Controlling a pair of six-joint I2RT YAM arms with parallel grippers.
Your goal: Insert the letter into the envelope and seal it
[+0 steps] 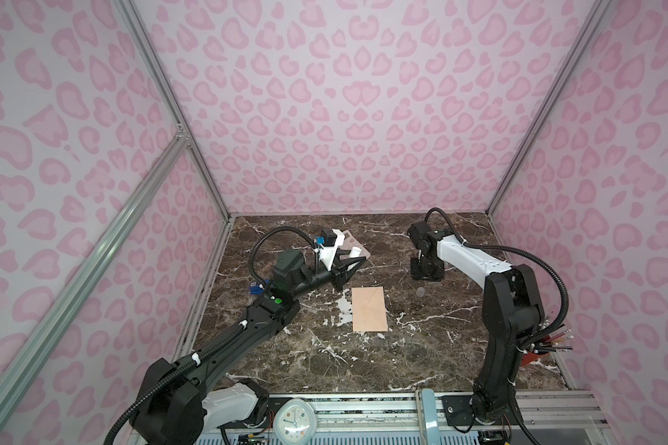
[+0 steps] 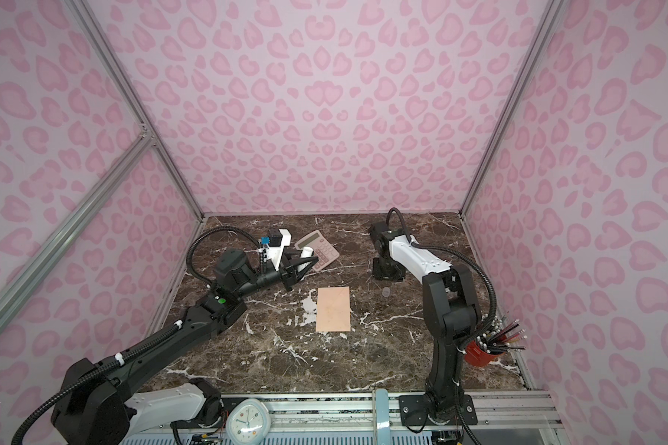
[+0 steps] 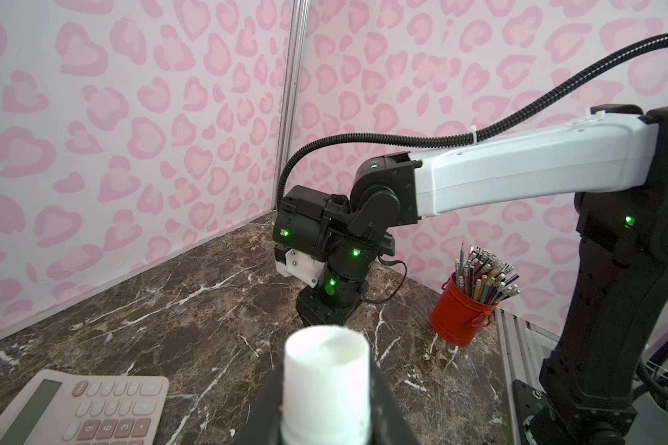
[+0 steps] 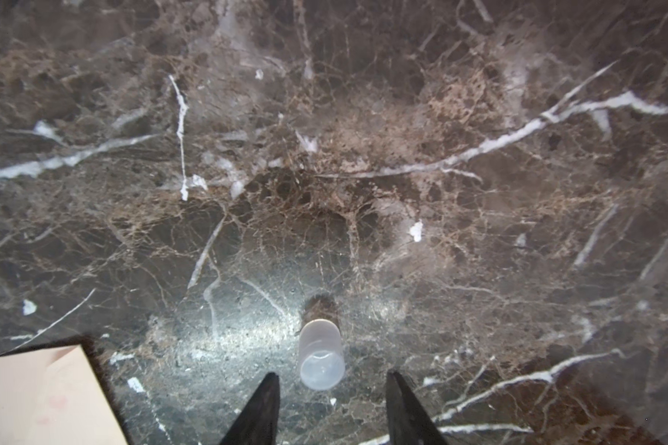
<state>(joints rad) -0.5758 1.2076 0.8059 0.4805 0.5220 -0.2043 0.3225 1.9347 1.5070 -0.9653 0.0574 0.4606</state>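
The peach envelope (image 1: 369, 308) (image 2: 333, 308) lies flat mid-table with its flap side up, and one corner shows in the right wrist view (image 4: 35, 397). The letter is out of view. My left gripper (image 1: 353, 262) (image 2: 303, 264) (image 3: 326, 416) hovers behind the envelope, shut on a white tube (image 1: 355, 252) (image 2: 308, 252) (image 3: 326, 370). To the envelope's right, my right gripper (image 1: 427, 275) (image 2: 388, 275) (image 4: 333, 379) points down, open and holding nothing. A translucent cap (image 1: 421, 291) (image 2: 385, 292) (image 4: 321, 360) stands upright on the marble just past its fingertips.
A pink-keyed calculator (image 2: 319, 250) (image 3: 74, 408) sits at the back behind the left gripper. A red cup of pencils (image 1: 537, 354) (image 2: 483, 350) (image 3: 459, 319) stands at the right edge. A small clock (image 1: 296, 422) sits on the front rail. Pink patterned walls enclose three sides.
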